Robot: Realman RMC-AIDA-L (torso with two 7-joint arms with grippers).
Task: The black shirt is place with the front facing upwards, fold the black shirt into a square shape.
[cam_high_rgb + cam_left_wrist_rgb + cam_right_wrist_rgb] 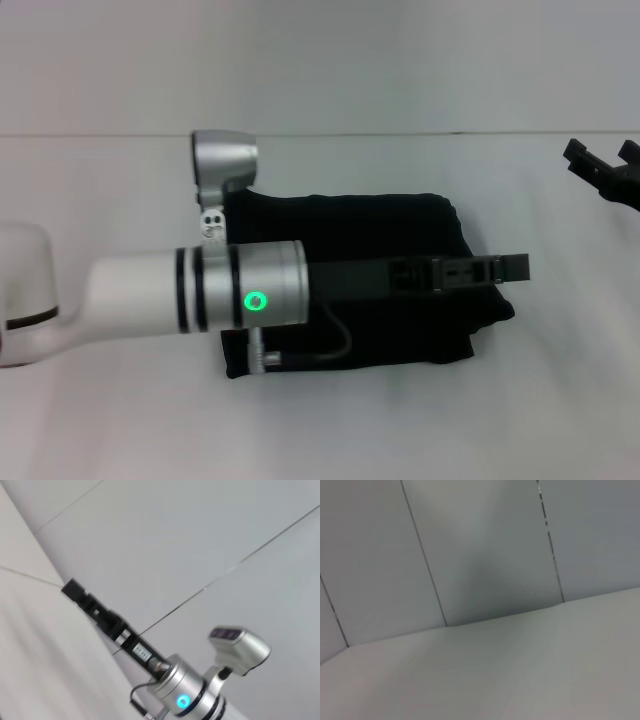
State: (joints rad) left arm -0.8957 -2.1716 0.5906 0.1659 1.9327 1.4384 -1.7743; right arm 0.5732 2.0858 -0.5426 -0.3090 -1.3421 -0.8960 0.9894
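The black shirt (390,240) lies folded into a rough rectangle in the middle of the white table (120,420) in the head view. Its lettering and neck label are hidden. My left arm reaches across it from the left. My left gripper (510,268) stands over the shirt's right edge, seen as one slim black bar. My right gripper (605,170) is open and empty at the far right, away from the shirt. The left wrist view shows an arm with a slim black gripper (75,591) against the wall, and no shirt.
A grey cable (335,345) loops from the left wrist over the shirt's near part. The table's back edge meets a panelled wall (400,60). The right wrist view shows only table (520,680) and wall.
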